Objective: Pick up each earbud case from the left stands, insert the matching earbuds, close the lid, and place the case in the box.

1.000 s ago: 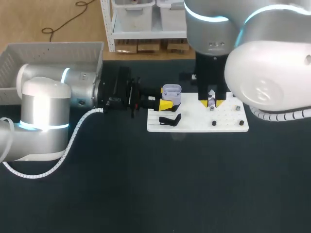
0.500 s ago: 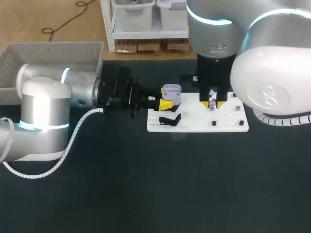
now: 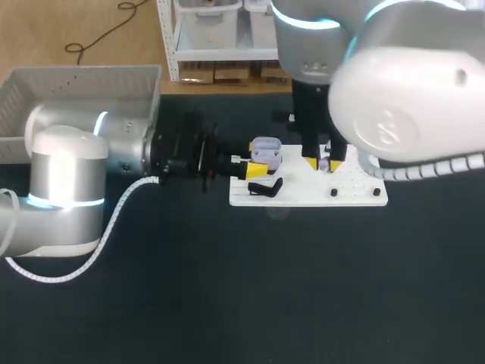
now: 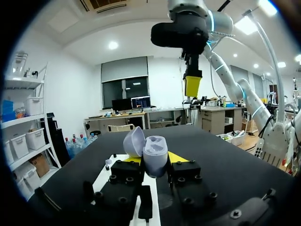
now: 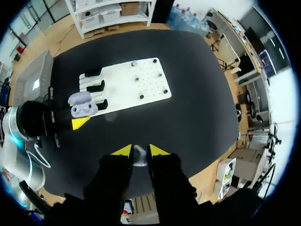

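The left pincer (image 4: 154,160) is clenched on the lavender earbud case (image 4: 155,151), gripping it from two sides at the left edge of the white stand board (image 3: 303,193) on the counter (image 3: 227,288). The case lid (image 4: 134,141) is hinged open; the contents of the cavities cannot be determined. The right pincer (image 5: 140,150) grasps a small pale earbud (image 5: 139,157), raised above the board. The grey box (image 3: 91,83) sits at the counter's far left corner.
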Controlling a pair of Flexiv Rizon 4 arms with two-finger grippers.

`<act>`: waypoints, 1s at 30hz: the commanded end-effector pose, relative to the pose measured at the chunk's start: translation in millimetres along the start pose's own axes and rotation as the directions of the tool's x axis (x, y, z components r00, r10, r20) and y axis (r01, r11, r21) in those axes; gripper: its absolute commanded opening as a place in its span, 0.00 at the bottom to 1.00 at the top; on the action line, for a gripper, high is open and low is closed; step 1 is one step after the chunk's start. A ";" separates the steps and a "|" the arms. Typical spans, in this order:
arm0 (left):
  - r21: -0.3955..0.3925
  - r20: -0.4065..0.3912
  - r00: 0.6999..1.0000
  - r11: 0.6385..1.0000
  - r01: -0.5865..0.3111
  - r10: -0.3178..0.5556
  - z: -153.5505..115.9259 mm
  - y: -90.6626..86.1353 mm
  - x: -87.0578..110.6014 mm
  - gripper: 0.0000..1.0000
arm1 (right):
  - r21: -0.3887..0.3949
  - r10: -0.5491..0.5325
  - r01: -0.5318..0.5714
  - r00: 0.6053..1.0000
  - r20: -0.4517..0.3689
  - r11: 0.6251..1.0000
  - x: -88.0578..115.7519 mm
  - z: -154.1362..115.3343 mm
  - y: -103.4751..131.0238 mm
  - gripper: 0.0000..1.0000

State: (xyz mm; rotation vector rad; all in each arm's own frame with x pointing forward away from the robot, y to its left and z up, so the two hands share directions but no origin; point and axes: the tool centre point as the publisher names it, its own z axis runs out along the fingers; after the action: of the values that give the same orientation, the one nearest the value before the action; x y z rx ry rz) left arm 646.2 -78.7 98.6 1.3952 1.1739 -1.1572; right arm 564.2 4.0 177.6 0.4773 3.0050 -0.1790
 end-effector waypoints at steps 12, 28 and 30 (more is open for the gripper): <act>-0.001 0.014 0.999 0.999 -0.052 0.052 9.9 -10.3 -5.3 0.00 | 0.041 0.159 -0.156 0.985 -0.070 0.987 -2.7 -3.7 20.8 0.00; 0.004 0.015 0.999 0.999 -0.052 0.052 12.5 -10.8 -5.5 0.00 | -0.030 0.195 -0.199 0.975 -0.106 0.979 0.4 -6.1 25.4 0.00; 0.004 0.015 0.999 0.999 -0.052 0.052 12.5 -10.8 -5.5 0.00 | -0.030 0.195 -0.199 0.975 -0.106 0.979 0.4 -6.1 25.4 0.00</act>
State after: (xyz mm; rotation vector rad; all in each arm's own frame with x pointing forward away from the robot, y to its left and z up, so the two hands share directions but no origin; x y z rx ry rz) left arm 633.6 -90.1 102.7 1.4115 1.1204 -1.1343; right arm 572.9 30.1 181.3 0.7987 3.0316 -0.0847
